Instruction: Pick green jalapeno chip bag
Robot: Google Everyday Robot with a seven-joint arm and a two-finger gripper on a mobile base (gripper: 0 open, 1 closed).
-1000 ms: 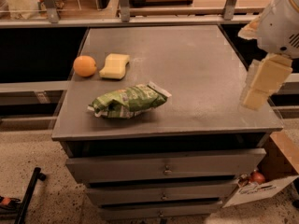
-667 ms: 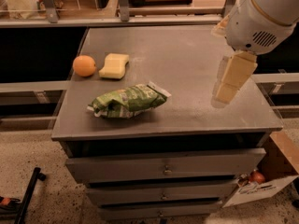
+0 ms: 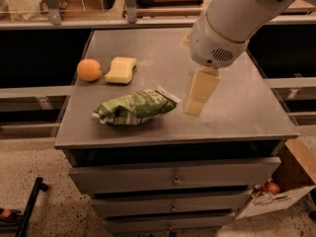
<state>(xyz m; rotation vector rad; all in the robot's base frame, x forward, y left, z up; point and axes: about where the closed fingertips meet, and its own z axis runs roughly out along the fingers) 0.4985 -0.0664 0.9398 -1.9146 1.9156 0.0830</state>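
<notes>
The green jalapeno chip bag [image 3: 134, 106] lies on its side near the front of the grey cabinet top [image 3: 237, 107], its long axis running left to right. My gripper [image 3: 196, 102] hangs from the white arm above the cabinet top, just right of the bag's right crimped end and apart from it. Nothing is in the gripper.
A round orange [image 3: 89, 69] and a pale yellow sponge block [image 3: 121, 70] sit at the back left of the top. Drawers [image 3: 174, 179] run below the front edge. A cardboard box [image 3: 276, 191] stands on the floor at the right. Shelving runs behind the cabinet.
My arm and gripper have swung left from the cabinet's right edge to just right of the bag. The bag, orange and sponge have not moved.
</notes>
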